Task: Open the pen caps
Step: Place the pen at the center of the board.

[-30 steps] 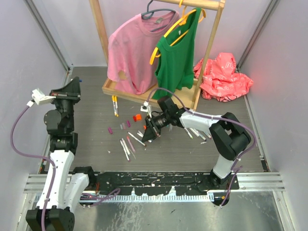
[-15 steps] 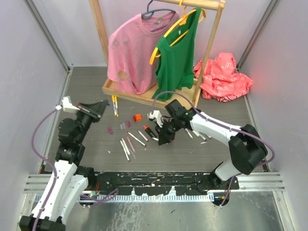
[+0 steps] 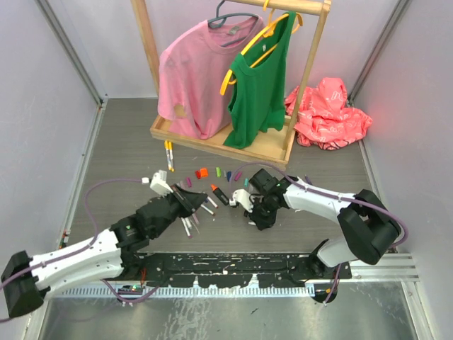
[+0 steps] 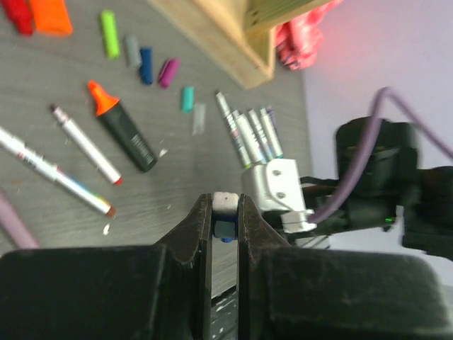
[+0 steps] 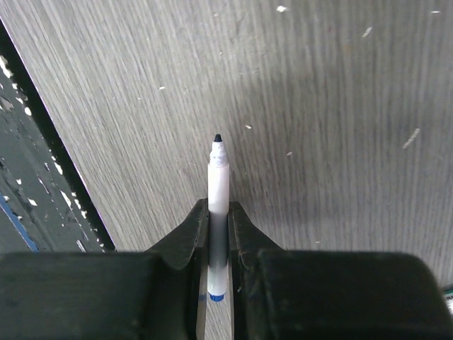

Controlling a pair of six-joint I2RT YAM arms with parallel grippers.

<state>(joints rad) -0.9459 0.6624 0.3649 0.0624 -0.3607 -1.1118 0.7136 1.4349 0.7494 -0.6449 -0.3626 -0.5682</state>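
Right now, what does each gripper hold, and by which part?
Right gripper: an uncapped white marker, clamped on its rear half. Left gripper: a small blue-and-white piece, possibly a cap, between its fingertips.

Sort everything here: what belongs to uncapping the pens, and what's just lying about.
For the job: loose caps, spare markers, the marker in the right gripper, a likely cap in the left gripper.
Lying about: wooden rack, pink shirt, green top, red bag.

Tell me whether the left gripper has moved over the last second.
Yes. The left gripper swung rightward and nearer the camera, from level with the wooden rack's left corner to well in front of it.
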